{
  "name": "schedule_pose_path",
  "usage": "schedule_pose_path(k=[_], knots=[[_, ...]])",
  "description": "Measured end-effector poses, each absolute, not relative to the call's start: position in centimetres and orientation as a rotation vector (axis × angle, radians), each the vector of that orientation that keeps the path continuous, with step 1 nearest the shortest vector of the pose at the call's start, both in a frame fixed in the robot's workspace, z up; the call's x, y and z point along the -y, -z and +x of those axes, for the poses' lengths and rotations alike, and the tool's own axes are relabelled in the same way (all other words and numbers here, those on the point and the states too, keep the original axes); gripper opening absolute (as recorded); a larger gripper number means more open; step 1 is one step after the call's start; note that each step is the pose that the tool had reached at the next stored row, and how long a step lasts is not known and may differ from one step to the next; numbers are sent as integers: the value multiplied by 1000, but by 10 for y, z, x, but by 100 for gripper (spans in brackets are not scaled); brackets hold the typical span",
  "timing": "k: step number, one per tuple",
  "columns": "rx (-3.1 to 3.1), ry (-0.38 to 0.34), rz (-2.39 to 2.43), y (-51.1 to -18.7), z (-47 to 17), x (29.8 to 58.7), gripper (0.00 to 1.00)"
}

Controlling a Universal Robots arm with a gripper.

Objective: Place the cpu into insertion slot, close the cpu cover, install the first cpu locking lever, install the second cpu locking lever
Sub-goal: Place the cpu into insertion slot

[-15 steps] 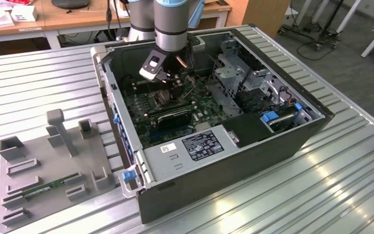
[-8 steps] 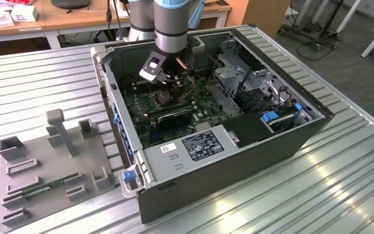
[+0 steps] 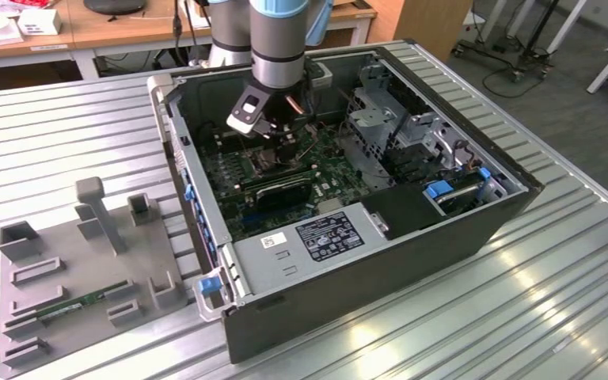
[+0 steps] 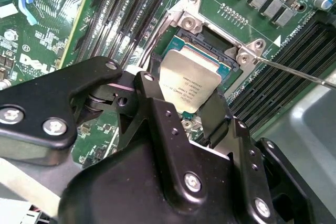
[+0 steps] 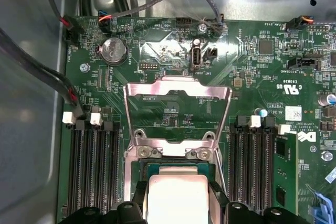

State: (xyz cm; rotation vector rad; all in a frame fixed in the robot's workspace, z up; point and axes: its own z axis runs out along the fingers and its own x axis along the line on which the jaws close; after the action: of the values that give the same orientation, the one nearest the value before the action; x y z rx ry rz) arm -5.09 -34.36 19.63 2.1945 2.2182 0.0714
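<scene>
Second wrist view: we've got the gripper (image 4: 181, 95) pinching the cpu (image 4: 190, 80) by its sides, tilted just above the insertion slot (image 4: 208, 38), while the first wrist view has the cpu cover (image 5: 176, 87) flipped open for access.

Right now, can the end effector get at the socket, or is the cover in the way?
Probably yes: the cover is swung open off the socket, and the end effector holds the chip right over it with nothing visible between.

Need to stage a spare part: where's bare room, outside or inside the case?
Bare slatted table on the exterior view's right of the case. Crowded inside: insertion slot hemmed by memory slots and the open cpu cover.
</scene>
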Motion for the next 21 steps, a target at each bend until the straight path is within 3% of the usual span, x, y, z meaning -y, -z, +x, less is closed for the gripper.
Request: schedule_pose_path(k=[21], knots=[[-2221, -79, 2200, -192, -52, 341, 54]])
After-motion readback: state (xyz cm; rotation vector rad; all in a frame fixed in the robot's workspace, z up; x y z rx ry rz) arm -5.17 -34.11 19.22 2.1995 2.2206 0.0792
